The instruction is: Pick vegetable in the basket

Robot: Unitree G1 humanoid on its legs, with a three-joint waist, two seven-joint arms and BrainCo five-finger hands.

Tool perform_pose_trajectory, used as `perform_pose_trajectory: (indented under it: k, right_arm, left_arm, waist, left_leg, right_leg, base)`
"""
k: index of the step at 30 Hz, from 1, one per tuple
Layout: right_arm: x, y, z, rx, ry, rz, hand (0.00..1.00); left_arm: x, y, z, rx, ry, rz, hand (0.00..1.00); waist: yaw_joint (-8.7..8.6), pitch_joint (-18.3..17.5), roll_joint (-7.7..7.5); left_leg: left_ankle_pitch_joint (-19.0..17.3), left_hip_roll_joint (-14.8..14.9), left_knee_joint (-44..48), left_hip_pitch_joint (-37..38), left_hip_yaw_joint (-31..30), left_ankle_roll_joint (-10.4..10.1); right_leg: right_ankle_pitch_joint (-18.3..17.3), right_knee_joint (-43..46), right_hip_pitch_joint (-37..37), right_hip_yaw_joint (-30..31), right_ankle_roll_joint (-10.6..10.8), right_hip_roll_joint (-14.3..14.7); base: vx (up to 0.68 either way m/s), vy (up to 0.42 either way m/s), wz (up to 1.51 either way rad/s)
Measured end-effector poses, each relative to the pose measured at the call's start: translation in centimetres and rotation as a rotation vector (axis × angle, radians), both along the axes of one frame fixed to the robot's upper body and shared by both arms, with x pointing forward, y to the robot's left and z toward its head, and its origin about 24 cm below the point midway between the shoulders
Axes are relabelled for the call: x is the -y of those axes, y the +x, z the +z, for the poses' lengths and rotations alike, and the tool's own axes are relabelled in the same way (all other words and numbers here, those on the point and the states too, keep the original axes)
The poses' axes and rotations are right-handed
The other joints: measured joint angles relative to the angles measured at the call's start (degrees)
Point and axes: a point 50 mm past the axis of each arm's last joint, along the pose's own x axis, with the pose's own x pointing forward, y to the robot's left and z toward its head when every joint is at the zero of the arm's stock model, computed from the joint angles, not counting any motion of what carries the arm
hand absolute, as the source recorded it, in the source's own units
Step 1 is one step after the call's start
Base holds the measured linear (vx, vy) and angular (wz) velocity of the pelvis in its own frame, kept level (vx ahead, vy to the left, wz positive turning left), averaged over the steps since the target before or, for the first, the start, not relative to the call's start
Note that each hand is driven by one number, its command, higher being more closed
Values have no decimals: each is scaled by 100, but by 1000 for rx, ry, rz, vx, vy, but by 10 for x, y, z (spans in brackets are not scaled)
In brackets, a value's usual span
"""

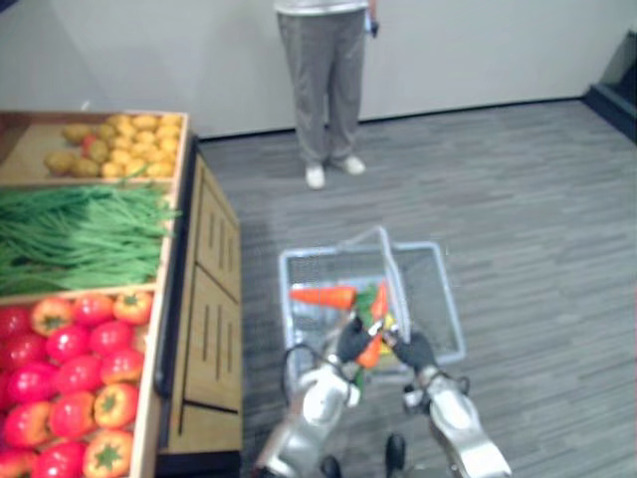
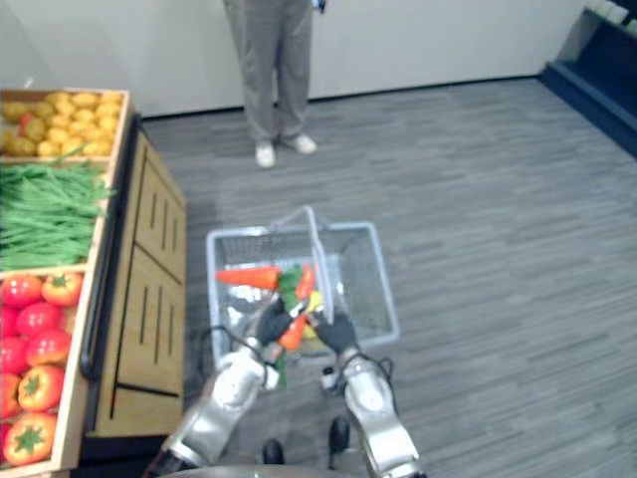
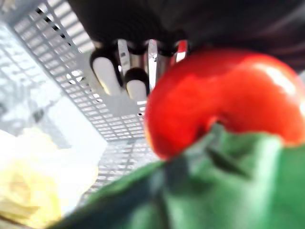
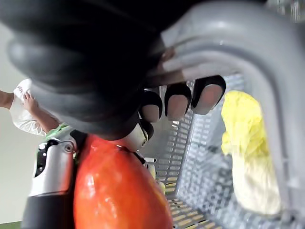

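Left eye view: the left hand [image 1: 350,339] and right hand [image 1: 413,351] are meeting over the basket [image 1: 450,304]. 1 carrot [image 1: 371,349] is sitting between them, and a 2nd carrot [image 1: 323,296] is lying beyond the fingertips. A person [image 1: 320,90] is standing farther off.

Left wrist view: the left fingers [image 3: 106,76] are curling round the carrot.

Right wrist view: a yellow item [image 4: 245,143] is lying past the right hand, whose grip I cannot tell.

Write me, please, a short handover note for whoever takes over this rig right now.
Left hand: closed round a carrot at the near side of the basket, its green top hanging below the hand.
Right hand: close beside that carrot; grip unreadable.
In the basket: a second carrot and a yellow item.
Done: those two are in.
Left: probably release the held carrot into the basket, then fetch more from the produce stand on the robot's left.
A person stands beyond the basket.
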Motion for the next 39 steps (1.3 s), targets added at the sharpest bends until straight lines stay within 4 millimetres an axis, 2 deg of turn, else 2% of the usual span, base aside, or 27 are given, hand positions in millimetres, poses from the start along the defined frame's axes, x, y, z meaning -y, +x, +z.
perform_pose_trajectory:
  k: [8,9,14,17,25,33,35,38,39]
  right_arm:
    - [12,-2,-8,-24,-50,-6,100]
    - [13,-2,-8,-28,-54,-6,100]
    - [19,-6,-16,-68,-65,-3,100]
    - [16,-11,-19,-84,-61,16,100]
    - [15,-17,-14,-68,-41,31,100]
    - [14,-18,-15,-78,-42,32,100]
    - [15,-18,-17,-85,-44,31,100]
    - [16,-18,-22,-105,-41,15,100]
    - [17,-19,-25,-117,-31,1,100]
  left_arm:
    - [11,4,-7,-33,38,-98,100]
    - [12,5,-8,-35,46,-105,0]
    - [14,9,-20,-70,111,-139,0]
    - [12,9,-29,-99,157,-146,0]
    - [9,11,-30,-89,185,-138,0]
    - [7,22,-43,-112,260,-104,0]
    - [5,24,-43,-106,274,-85,0]
    - [-2,26,-46,-123,274,-46,0]
    - [-10,30,-46,-128,268,9,0]
  waist:
    - [-8,-10,-2]
    - [-9,-10,-3]
    - [-97,-15,-12]
    - [-115,-41,-54]
    - [-110,-68,-99]
    - [-111,-68,-99]
    - [-115,-68,-100]
    - [-234,-66,-103]
    - [-259,-62,-110]
  left_leg:
    - [16,-19,2,-2,-49,-21]
    - [18,-21,5,-2,-51,-20]
    - [62,-54,6,-15,-106,38]
    - [81,-48,7,-23,-108,46]
    - [102,-27,4,-93,-115,28]
    - [142,-23,-7,-50,-68,24]
    - [150,-25,-87,32,-4,19]
    - [162,-29,-155,119,15,13]
    - [167,-29,-185,147,22,6]
  right_leg:
    - [38,-8,24,-62,1,-27]
    - [47,-9,27,-66,0,-29]
    - [96,-43,39,-97,6,-59]
    - [106,-45,35,-97,-3,-56]
    - [134,-46,-16,-101,-22,-37]
    - [148,-46,-15,-68,-36,-29]
    - [152,-47,7,-25,-27,-20]
    - [153,-48,51,-20,-22,-19]
    - [152,-48,63,-16,-20,-14]
  base:
    - [-3,12,2]
    - [-20,32,4]
    - [-35,35,5]
    - [-39,21,0]
    - [-17,6,1]
    - [12,13,-3]
    - [16,31,-13]
    - [10,31,-5]
    - [-1,23,-5]
